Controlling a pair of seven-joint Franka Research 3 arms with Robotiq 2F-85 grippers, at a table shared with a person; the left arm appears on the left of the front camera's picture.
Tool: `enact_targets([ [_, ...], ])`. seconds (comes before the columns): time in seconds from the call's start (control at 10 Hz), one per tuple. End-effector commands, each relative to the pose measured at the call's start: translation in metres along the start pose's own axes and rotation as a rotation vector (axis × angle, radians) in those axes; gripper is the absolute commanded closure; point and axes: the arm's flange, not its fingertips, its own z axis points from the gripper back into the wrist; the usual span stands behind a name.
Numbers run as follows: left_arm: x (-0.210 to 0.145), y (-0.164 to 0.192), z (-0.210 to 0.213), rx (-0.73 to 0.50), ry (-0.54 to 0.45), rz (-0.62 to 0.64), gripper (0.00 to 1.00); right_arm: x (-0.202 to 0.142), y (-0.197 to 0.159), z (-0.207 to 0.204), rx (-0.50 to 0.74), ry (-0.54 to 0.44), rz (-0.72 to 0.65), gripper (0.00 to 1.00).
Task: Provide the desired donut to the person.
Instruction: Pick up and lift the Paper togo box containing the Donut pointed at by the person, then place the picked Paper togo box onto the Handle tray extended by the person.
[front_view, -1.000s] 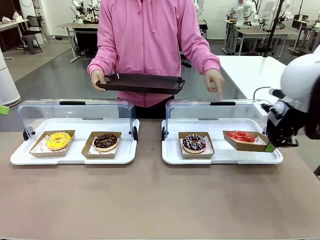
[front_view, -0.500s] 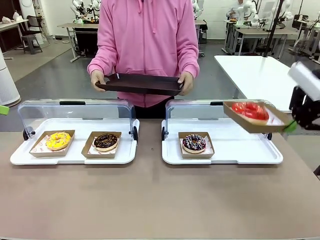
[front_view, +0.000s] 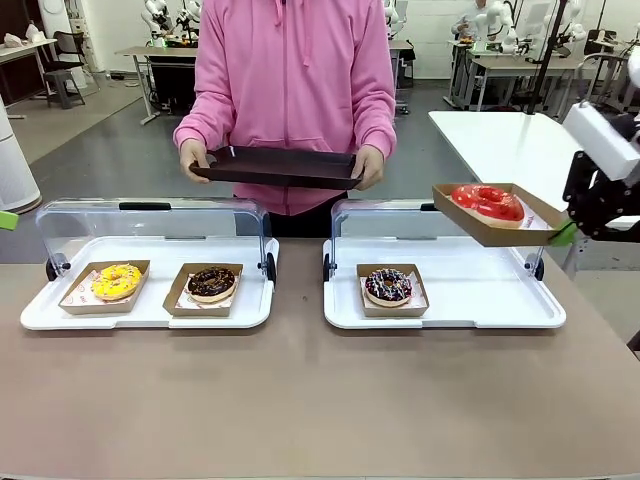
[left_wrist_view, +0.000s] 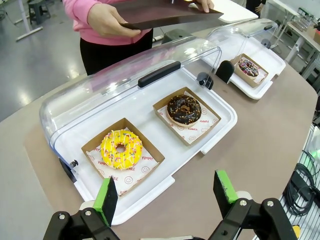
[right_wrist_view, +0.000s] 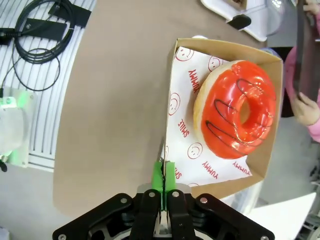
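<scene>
Right gripper (right_wrist_view: 164, 175) jaws clench the cardboard tray (front_view: 480, 228) by its rim, holding the red donut (front_view: 488, 202) level for the person's (front_view: 295, 70) serving tray (front_view: 280, 165). The left gripper (left_wrist_view: 166, 194) hangs released.

— What colour is the donut in the brown card box (front_view: 482, 230)?
— That is the red donut (front_view: 488, 202): glossy red icing with thin dark squiggles, on white paper (right_wrist_view: 182, 130) printed with red smileys and words
— And the others?
— The yellow donut (front_view: 116, 280) has white drizzle and pink flecks. The chocolate donut (front_view: 211, 282) has orange sprinkles. The striped donut (front_view: 388, 286) is dark, with white lines and coloured specks
— The person (front_view: 290, 80)?
— Bright pink sweatshirt; their tray (front_view: 280, 167) is dark brown
— The right gripper (right_wrist_view: 164, 177)?
— Black, with green pads (right_wrist_view: 158, 176)
</scene>
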Motion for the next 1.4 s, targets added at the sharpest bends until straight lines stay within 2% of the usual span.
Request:
enact_targets([
  [0.0, -0.0018, 0.0029, -0.0006, -0.011, -0.016, -0.016, 0.00, 0.0016, 0.0125, 0.0048, -0.017, 0.011, 0.014, 1.00],
  [1.3, -0.0018, 0.0029, -0.0006, -0.011, -0.016, -0.016, 0.00, 0.0016, 0.0125, 0.0048, -0.017, 0.011, 0.014, 1.00],
])
